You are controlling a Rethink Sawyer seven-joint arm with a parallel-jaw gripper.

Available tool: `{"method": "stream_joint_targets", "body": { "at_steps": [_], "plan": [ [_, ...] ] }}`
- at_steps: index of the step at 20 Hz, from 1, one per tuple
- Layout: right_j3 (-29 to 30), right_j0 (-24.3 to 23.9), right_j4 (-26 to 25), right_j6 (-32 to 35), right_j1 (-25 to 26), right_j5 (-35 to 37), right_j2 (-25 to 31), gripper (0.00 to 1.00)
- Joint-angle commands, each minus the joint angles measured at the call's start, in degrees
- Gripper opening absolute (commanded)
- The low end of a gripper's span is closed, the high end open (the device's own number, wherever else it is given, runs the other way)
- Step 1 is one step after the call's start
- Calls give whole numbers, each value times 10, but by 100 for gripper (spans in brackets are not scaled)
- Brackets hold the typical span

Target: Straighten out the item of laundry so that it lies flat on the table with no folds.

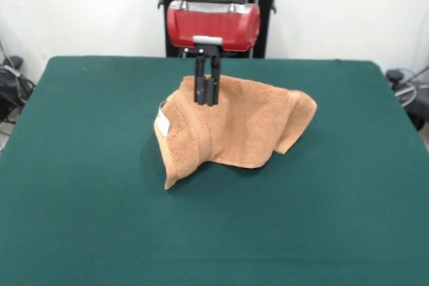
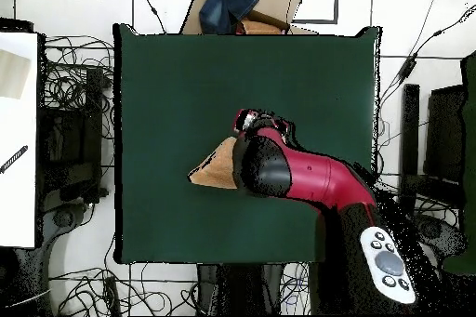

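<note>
The single pincer (image 1: 207, 96) hung below its red housing (image 1: 213, 26), its two dark fingers (image 1: 200, 88) drawn narrow and empty in front of the upper part of the towel (image 1: 231, 128). One towel was in sight, orange-tan terry cloth, crumpled and folded on the worktop instead of lying flat. From the front, cloth spread away from the pincer toward four o'clock, ending in a corner that curled under toward the worktop (image 1: 80, 165), while a folded flap reached toward seven o'clock to a pointed corner touching the green surface. A woven border band ran down that flap, and one small white label (image 1: 162, 124) sat at nine o'clock on the cloth's edge. The lower hem rested on the worktop. The towel sat near the worktop's centre, slightly toward the far side. From overhead, the one red and black arm (image 2: 316, 178) covered most of the cloth, leaving a tan wedge (image 2: 216, 166) showing at nine o'clock from the arm's end.
</note>
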Motion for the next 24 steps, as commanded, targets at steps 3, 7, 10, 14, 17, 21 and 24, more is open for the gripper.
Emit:
{"method": "stream_joint_targets", "body": {
  "at_steps": [3, 7, 10, 14, 17, 21, 24],
  "plan": [
    [68, 3, -19, 75, 24, -28, 37, 0],
    [63, 21, -28, 76, 24, -52, 16, 0],
    [67, 30, -34, 88, 27, -101, 5, 0],
    [78, 43, -27, 90, 26, -109, -8, 0],
    [87, 52, -27, 88, 27, -120, -16, 0],
    [106, 38, -37, 91, 32, -147, -5, 0],
    [116, 39, -33, 94, 29, -150, -7, 0]
  ]
}}
